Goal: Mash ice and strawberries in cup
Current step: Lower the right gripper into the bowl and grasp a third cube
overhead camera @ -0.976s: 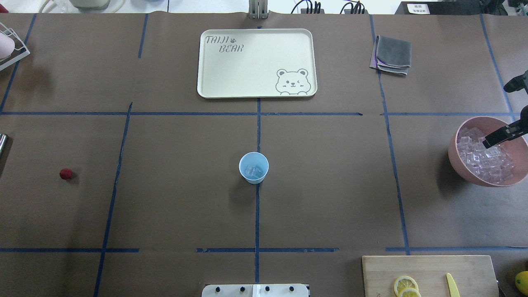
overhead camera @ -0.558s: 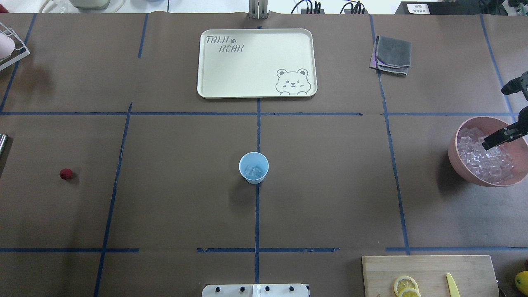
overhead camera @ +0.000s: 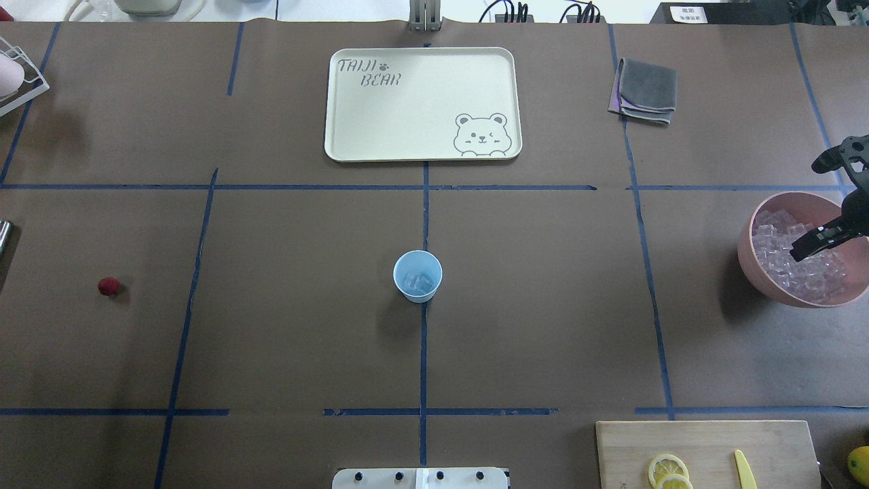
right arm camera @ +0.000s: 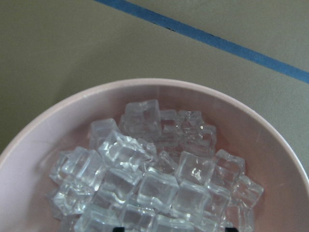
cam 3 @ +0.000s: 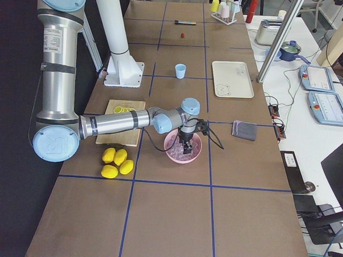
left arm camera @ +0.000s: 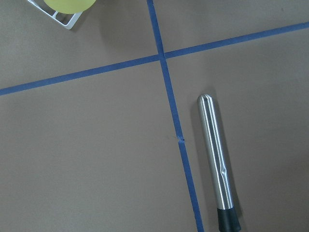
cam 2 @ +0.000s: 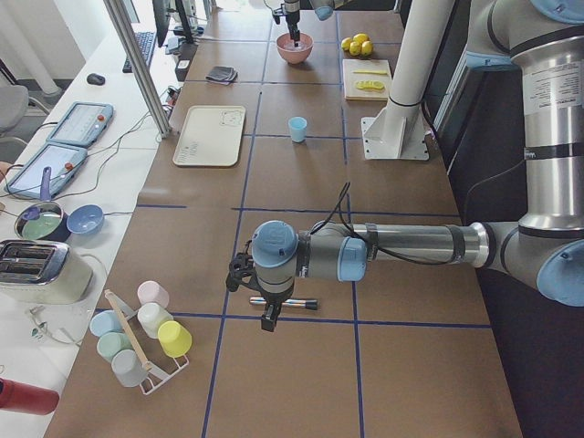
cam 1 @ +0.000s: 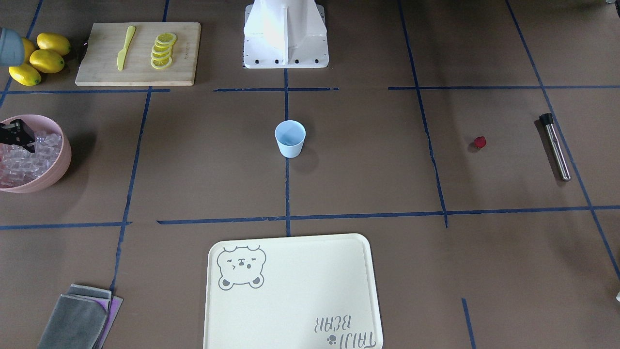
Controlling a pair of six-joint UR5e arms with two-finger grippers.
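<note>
The pale blue cup [overhead camera: 417, 275] stands at the table's centre with a few ice cubes [overhead camera: 419, 280] inside; it also shows in the front view [cam 1: 290, 138]. The pink bowl [overhead camera: 747, 261] at the right holds many ice cubes [right arm camera: 154, 179]. My right gripper [overhead camera: 811, 244] hangs open just over that ice, and its fingertips barely show at the bottom of the right wrist view. The dark red strawberry [overhead camera: 108, 286] lies alone at the far left. My left gripper [cam 2: 251, 292] shows only in the left side view, over a steel muddler [left arm camera: 217, 159]; I cannot tell if it is open.
A cream bear tray [overhead camera: 422, 103] sits at the back centre and a grey cloth [overhead camera: 645, 88] at back right. A cutting board [cam 1: 138, 53] holds lemon slices and a yellow knife, with whole lemons [cam 1: 41, 60] beside it. A rack of cups [cam 2: 146, 338] stands far left.
My right gripper has moved down over the pink bowl, closer to the ice and slightly toward the table's centre. The cup and strawberry have not moved.
</note>
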